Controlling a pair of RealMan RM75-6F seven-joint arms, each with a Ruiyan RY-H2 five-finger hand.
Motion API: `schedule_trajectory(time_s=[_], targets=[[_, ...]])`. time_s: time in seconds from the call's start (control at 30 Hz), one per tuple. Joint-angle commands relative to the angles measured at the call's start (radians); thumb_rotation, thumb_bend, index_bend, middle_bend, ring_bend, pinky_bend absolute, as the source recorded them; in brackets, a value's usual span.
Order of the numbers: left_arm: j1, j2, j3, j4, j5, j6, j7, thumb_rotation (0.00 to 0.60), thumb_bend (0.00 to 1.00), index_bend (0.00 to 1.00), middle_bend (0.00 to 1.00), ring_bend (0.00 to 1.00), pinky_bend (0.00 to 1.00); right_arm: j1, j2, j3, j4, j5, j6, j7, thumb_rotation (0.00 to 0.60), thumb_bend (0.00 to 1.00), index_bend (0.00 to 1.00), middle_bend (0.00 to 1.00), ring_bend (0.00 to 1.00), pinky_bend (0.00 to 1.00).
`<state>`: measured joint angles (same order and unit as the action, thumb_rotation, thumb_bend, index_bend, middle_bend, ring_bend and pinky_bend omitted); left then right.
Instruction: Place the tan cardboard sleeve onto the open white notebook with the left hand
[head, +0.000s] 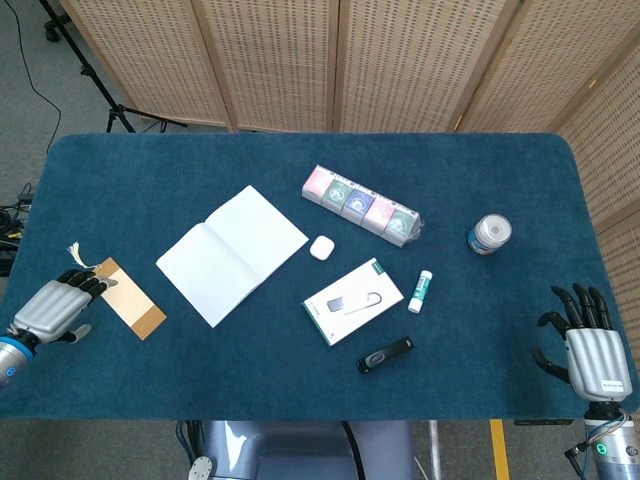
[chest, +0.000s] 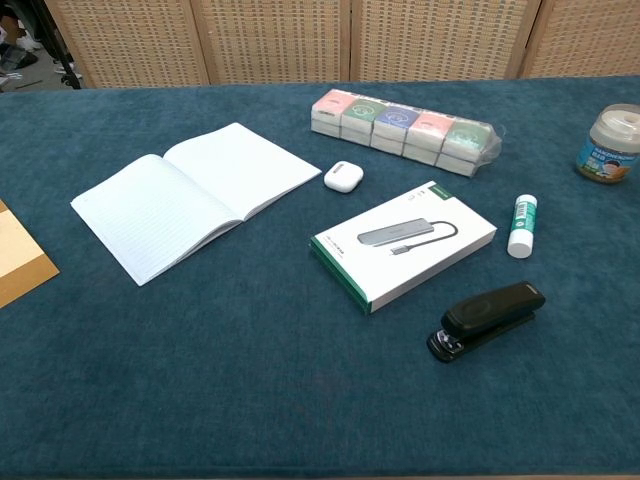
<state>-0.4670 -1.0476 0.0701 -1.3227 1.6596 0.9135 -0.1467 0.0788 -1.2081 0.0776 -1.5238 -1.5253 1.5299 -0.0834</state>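
The tan cardboard sleeve (head: 128, 297) lies flat at the table's left side with a pale tassel at its far end; in the chest view only its corner (chest: 20, 262) shows at the left edge. The open white notebook (head: 232, 253) (chest: 193, 196) lies to its right, apart from it. My left hand (head: 58, 304) hovers at the sleeve's left end, fingers spread, fingertips at or over its edge; contact is unclear. My right hand (head: 590, 345) is at the front right corner, fingers spread, holding nothing. Neither hand shows in the chest view.
A row of pastel boxes (head: 362, 204), a white earbud case (head: 321, 247), a white product box (head: 353, 300), a glue stick (head: 420, 290), a black stapler (head: 385, 354) and a small jar (head: 489, 234) lie right of the notebook. Blue cloth (head: 140, 190) covers the table.
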Motion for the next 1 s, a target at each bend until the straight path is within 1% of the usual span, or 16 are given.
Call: schedule_trajectory(time_s=[0.03,0.23,0.37,0.53,0.7,0.8,0.87,0.93,1.0], targets=[[-0.010,-0.018,0.017,0.024,0.019,0.008,-0.021,0.600,0.30,0.16,0.23,0.14,0.15,0.001,-0.004,0.001,0.007,-0.002,0.003,0.004,0.600,0.26,0.45,0.16,0.00,0.00],[-0.031,-0.053,0.040,0.080,0.045,-0.008,-0.038,0.600,0.30,0.16,0.22,0.13,0.15,0.000,-0.011,0.002,0.016,-0.002,0.005,0.006,0.600,0.26,0.45,0.16,0.00,0.00],[-0.052,-0.078,0.054,0.130,0.081,-0.005,-0.058,0.600,0.30,0.16,0.22,0.13,0.15,0.000,-0.013,0.002,0.019,-0.001,0.005,0.004,0.600,0.26,0.45,0.16,0.00,0.00],[-0.078,-0.134,0.084,0.258,0.146,0.043,-0.130,0.600,0.31,0.15,0.22,0.13,0.15,0.000,-0.020,0.006,0.027,0.003,0.006,0.001,0.600,0.26,0.45,0.17,0.00,0.00],[-0.088,-0.175,0.104,0.330,0.166,0.075,-0.164,0.600,0.31,0.15,0.22,0.13,0.15,0.000,-0.028,0.010,0.038,0.005,0.012,0.002,0.600,0.26,0.45,0.17,0.00,0.00],[-0.089,-0.188,0.111,0.352,0.164,0.085,-0.167,0.600,0.27,0.15,0.22,0.13,0.15,0.000,-0.029,0.012,0.042,0.006,0.015,0.005,0.600,0.26,0.45,0.17,0.00,0.00],[-0.091,-0.194,0.114,0.361,0.160,0.085,-0.161,0.600,0.21,0.15,0.22,0.13,0.15,0.000,-0.031,0.013,0.043,0.006,0.016,0.005,0.600,0.26,0.45,0.17,0.00,0.00],[-0.091,-0.197,0.116,0.365,0.155,0.087,-0.159,0.600,0.17,0.15,0.22,0.13,0.15,0.000,-0.032,0.013,0.045,0.004,0.019,0.006,0.600,0.26,0.45,0.17,0.00,0.00],[-0.092,-0.199,0.119,0.367,0.150,0.088,-0.161,0.600,0.16,0.15,0.22,0.13,0.15,-0.001,-0.035,0.014,0.048,0.003,0.022,0.008,0.600,0.26,0.45,0.17,0.00,0.00]])
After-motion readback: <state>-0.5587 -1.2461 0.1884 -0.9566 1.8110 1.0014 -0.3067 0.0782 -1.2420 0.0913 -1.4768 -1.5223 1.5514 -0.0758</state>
